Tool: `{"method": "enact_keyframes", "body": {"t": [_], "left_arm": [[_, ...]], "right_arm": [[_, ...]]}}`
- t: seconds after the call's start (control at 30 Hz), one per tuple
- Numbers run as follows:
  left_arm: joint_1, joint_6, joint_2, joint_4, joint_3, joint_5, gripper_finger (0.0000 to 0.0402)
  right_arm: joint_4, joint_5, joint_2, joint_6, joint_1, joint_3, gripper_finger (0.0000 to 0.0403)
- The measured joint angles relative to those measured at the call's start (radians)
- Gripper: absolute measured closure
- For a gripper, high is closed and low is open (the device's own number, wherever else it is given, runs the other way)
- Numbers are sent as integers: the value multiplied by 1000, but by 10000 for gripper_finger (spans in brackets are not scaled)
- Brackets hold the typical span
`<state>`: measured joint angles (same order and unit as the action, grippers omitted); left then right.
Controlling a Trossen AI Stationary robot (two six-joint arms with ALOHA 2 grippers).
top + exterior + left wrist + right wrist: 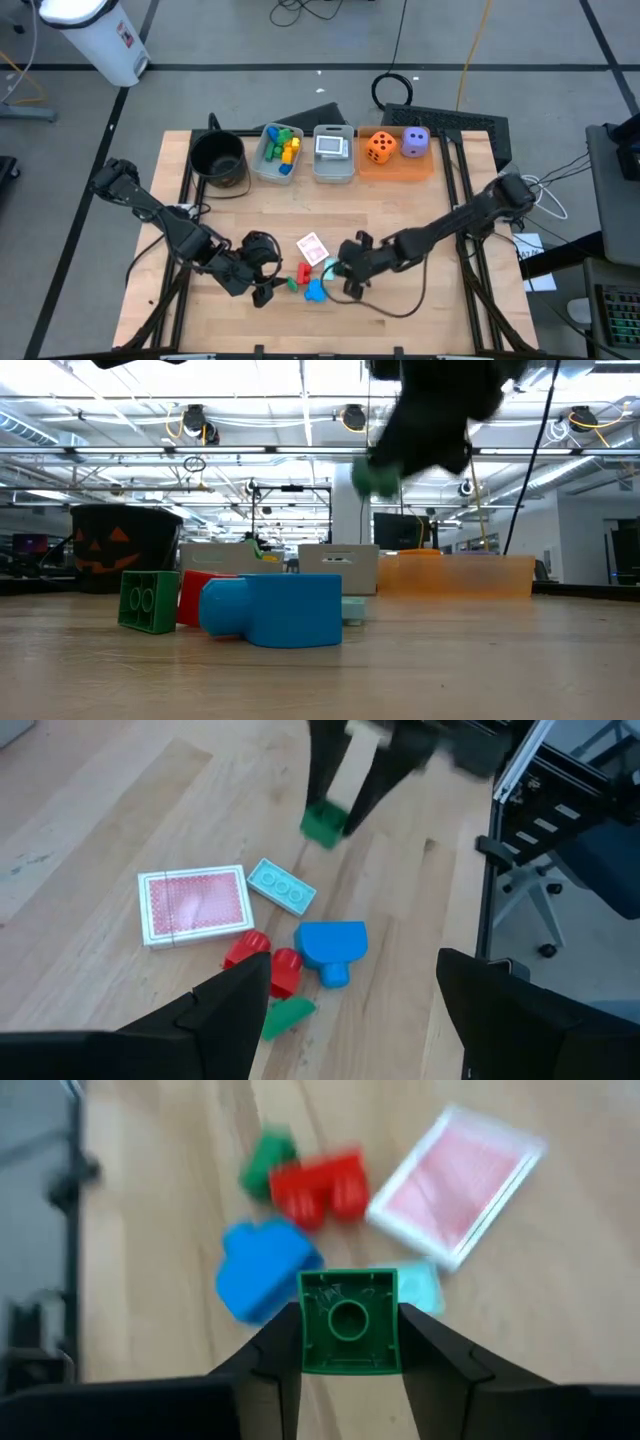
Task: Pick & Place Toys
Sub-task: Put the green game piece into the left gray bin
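My right gripper (348,1342) is shut on a green block (348,1320) held above the table; the block also shows in the left wrist view (323,823) and the low view (377,480). Below it on the wood lie a blue block (262,1268), a red block (320,1185), a second green block (268,1160), a pale teal block (281,886) and a red-backed deck of cards (195,905). My left gripper (350,1015) is open and empty, just left of this cluster (265,278). My right gripper pinches the green block by two opposite side walls (308,1330) between its two fingers. The fingers come from above, slanting down. The block is lifted clear of the table, its hollow underside turned toward the wrist camera.
Along the far edge stand a black pot (218,158), a clear bin of coloured blocks (279,150), a clear bin with a white device with a grey screen and an orange tray (395,165) with an orange die (380,146) and a purple die (415,142). Bare wood lies between them and the cluster.
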<state>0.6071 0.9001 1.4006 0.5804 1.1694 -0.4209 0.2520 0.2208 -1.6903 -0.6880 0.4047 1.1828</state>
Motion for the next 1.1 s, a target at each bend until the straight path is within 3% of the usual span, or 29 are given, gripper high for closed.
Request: {"method": "enact_keyframes", "body": {"t": [0.17,0.37,0.7,0.9,1.1], "left_arm": [[-31,-39,0,-12,0,2,108],[-102,-176,0,-131,0,37,108],[-211,-590,-1,-303,1,49,108],[-227,-836,-10,-314,1,3,108],[-218,-1117,-10,-473,1,-15,108]], "right_arm": [[-49,46,149,6,-28,0,291],[-192,7,262,65,-78,0,291],[-299,-465,289,-16,-231,0,291],[-399,-705,288,-125,-313,-1,291],[-458,-881,272,-241,-388,-2,291]]}}
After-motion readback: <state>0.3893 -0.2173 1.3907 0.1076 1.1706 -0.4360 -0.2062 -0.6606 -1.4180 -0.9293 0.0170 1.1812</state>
